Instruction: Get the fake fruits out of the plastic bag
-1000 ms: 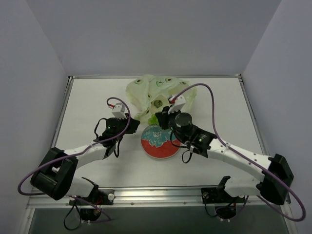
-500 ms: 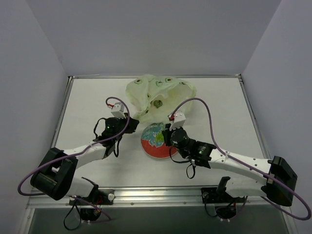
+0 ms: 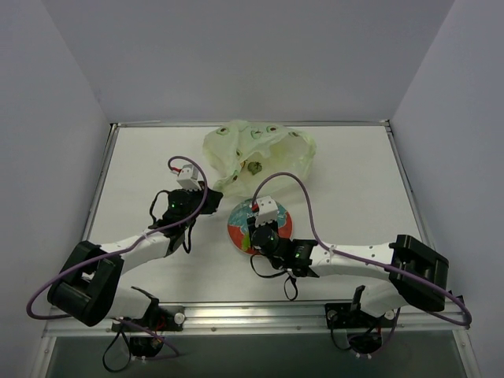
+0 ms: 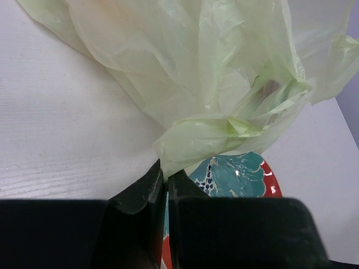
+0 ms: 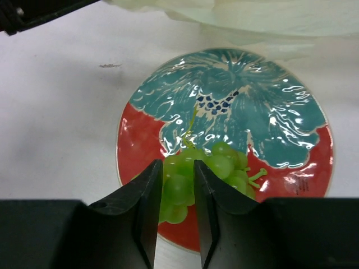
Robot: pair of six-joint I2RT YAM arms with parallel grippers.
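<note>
Since the earlier frame, your right gripper (image 5: 177, 168) has come down toward the plate (image 5: 140, 140), opening to release the grape bunch (image 5: 224, 168) over the plate's near side. Your left gripper (image 4: 165, 178) is pinching the bag's near edge, just beyond the plate.

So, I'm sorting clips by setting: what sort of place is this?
Probably a robot lab test cell: a white table boxed in by plain pale walls, with two white robot arms bolted at its near edge.

Looked down from high behind the arms; peered close from each wrist, sharing plate (image 5: 141, 140) and plastic bag (image 4: 196, 73).
</note>
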